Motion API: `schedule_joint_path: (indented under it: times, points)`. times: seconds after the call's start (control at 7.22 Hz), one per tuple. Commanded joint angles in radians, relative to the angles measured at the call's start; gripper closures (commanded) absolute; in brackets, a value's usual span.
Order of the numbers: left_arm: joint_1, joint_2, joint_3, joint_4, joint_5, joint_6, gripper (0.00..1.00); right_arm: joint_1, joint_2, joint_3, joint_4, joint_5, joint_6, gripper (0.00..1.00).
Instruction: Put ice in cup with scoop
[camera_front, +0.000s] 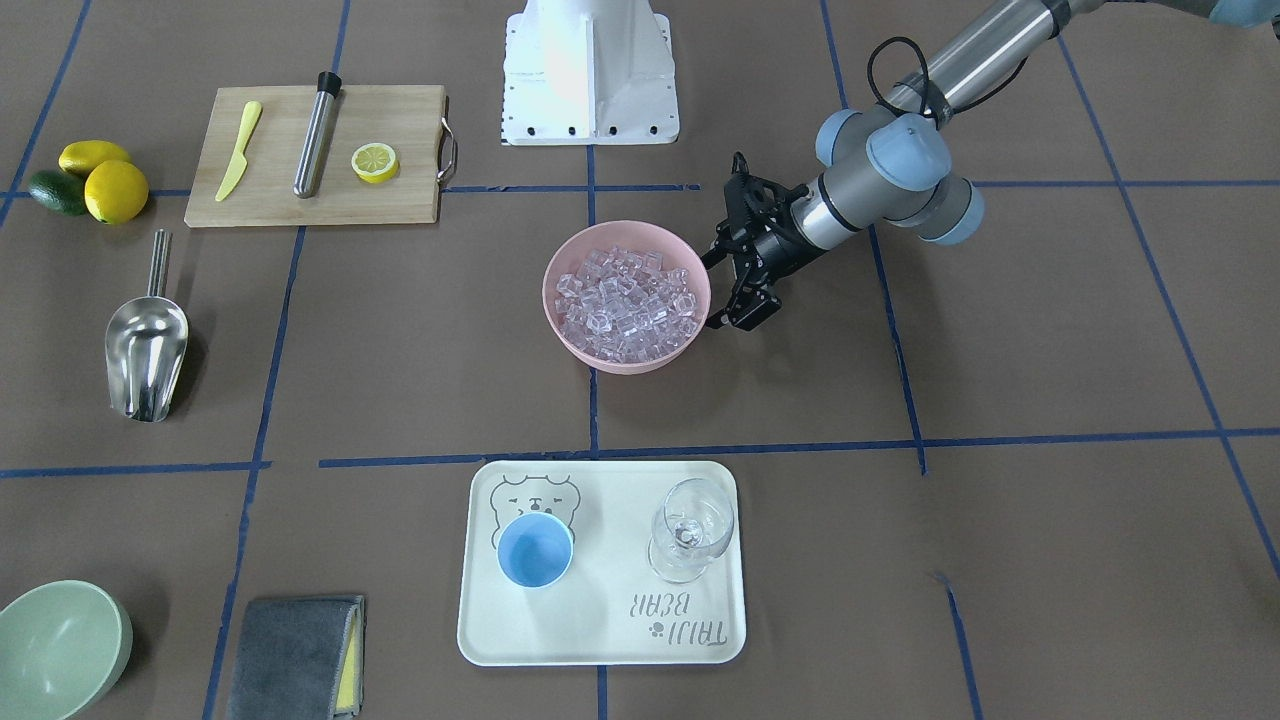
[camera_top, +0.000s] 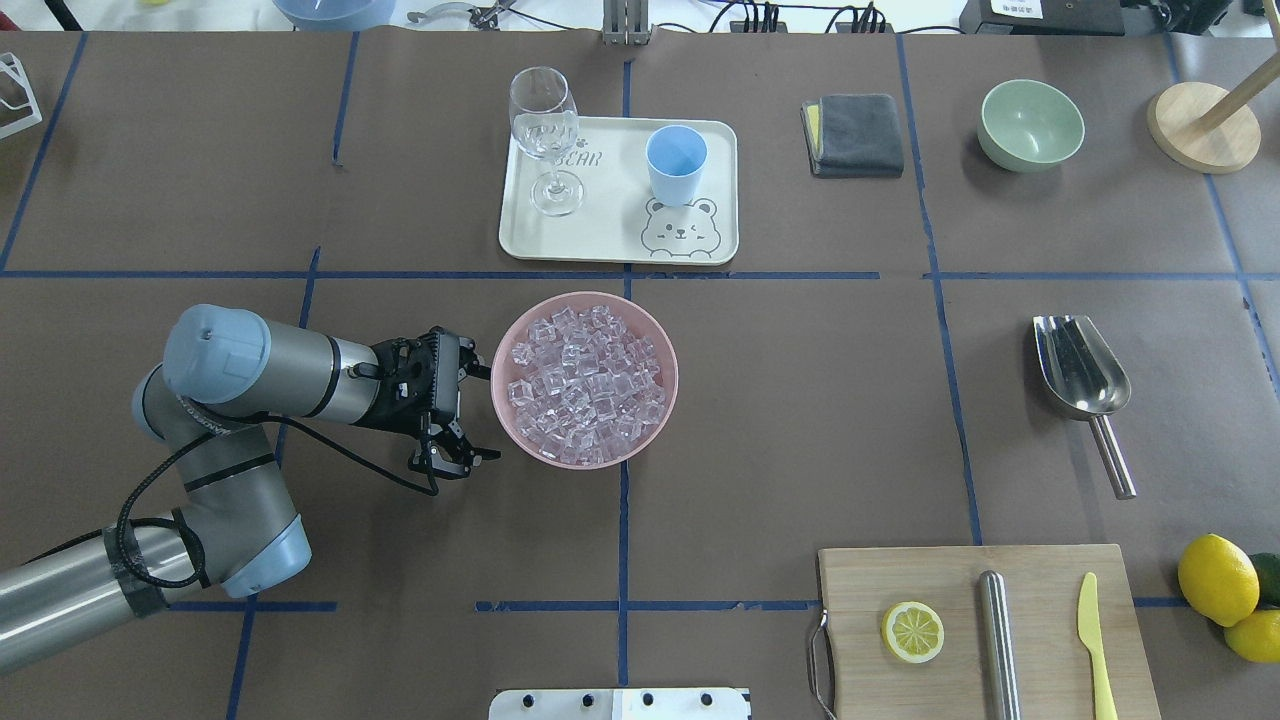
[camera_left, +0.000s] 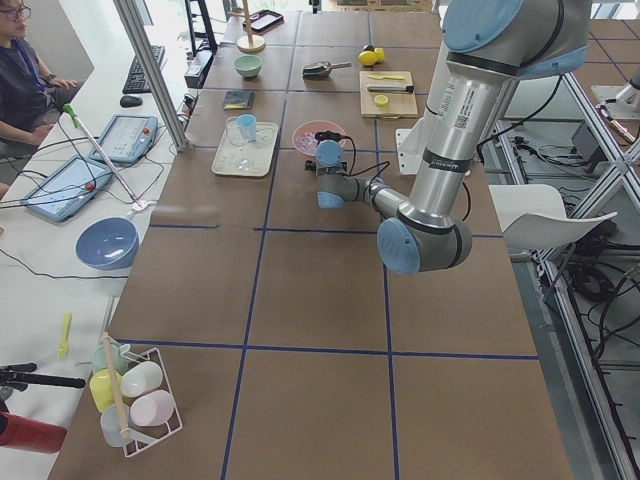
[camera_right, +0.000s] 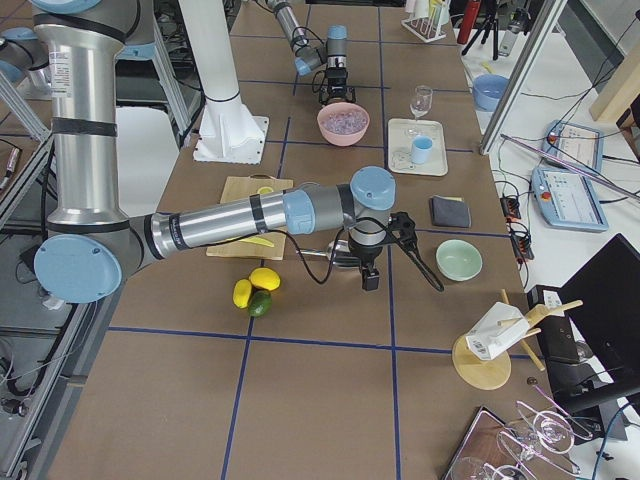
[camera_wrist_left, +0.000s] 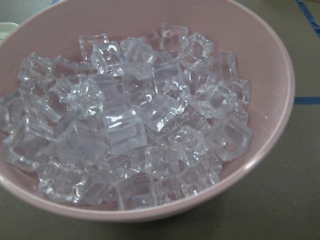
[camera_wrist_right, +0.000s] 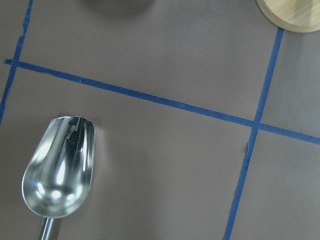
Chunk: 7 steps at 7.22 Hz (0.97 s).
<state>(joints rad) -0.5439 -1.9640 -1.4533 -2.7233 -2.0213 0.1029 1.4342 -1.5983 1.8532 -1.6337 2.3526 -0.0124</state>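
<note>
Though not yet touched by any tool, sits piled high: ice (camera_front: 627, 300), in pink bowl (camera_front: 548, 290) at mid-bench (camera_front: 400, 350). No cubes visible in cup (camera_front: 535, 551); stands upright on tray (camera_front: 600, 640), just beside wine glass (camera_front: 690, 530), on far side of bowl from robot. Scoop (camera_front: 147, 345) flat on bench, well apart on robot's right, trough up, handle toward robot. Right gripper (camera_right: 372, 275) hangs over scoop in right-side view; jaws apart. Right wrist view shows scoop and bare bench below. Left gripper (camera_top: 478, 415) level with bowl rim, jaws apart, holding nothing, just beside the wall; can't tell if touching.

Risks, by judgement:
- Thin handle flat on bench: easy to pinch badly, likely to twist or slip once loaded.
- Heaped cubes: likely to spill over rim on a hard dig, or to shove bowl if not braced by left gripper.
- Small cup mouth vs wide trough: expect cubes bouncing onto tray. Wine glass close enough to get clipped and tipped.
</note>
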Motion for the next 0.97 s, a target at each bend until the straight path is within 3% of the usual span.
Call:
schedule_joint_path:
  times: [0.0,0.42,0.83]
  points:
    - [0.001,-0.006,0.007,0.002,0.021,-0.009,0.0,0.0,0.0,0.001,-0.002,0.001,0.0,0.0]
    - [0.001,-0.01,0.008,0.004,0.021,-0.046,0.0,-0.006,-0.002,0.026,0.0,0.002,0.066,0.0]
    - [0.001,-0.01,0.008,0.002,0.021,-0.048,0.0,-0.173,-0.048,0.251,0.0,-0.006,0.419,0.0]
